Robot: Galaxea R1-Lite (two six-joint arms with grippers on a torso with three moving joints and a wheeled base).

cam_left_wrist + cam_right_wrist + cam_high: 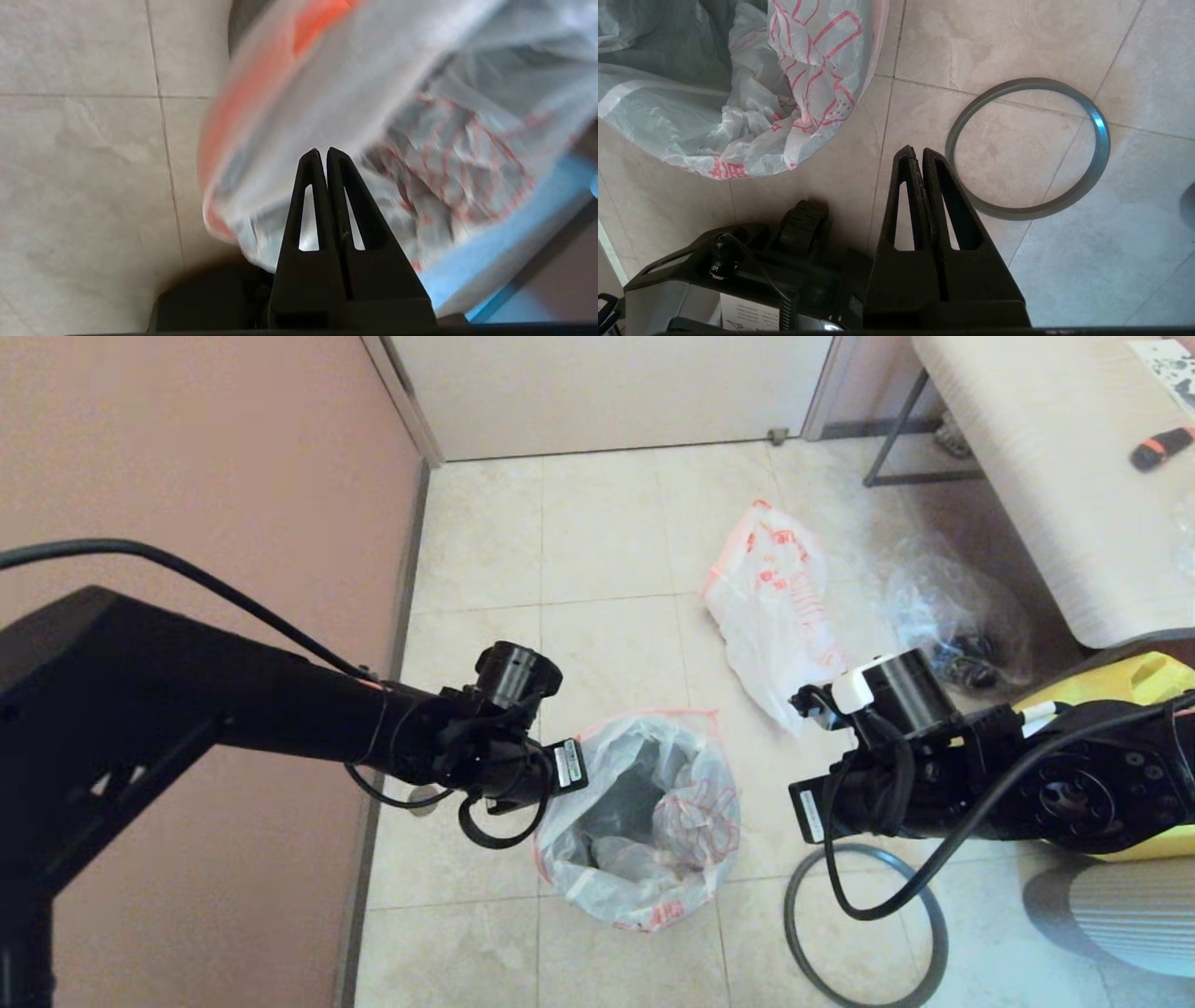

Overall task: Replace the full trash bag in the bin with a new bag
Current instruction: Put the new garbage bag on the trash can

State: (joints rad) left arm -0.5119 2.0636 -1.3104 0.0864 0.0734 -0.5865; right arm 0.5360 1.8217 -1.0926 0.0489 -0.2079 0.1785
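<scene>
Just beyond the left gripper (pixel 323 150), fingers pressed together at its rim, the full trash bag (pixel 644 821) is still sitting in the bin; the hoop (pixel 1029 149) is lying off beside the empty, closed right gripper (pixel 919 150), and the new bag (pixel 775 607) is waiting farther off.

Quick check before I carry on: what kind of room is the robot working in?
Probably a home or small-office room corner: a beige tiled floor, a closed door, a light table, and a lined bin standing on the tiles.
</scene>
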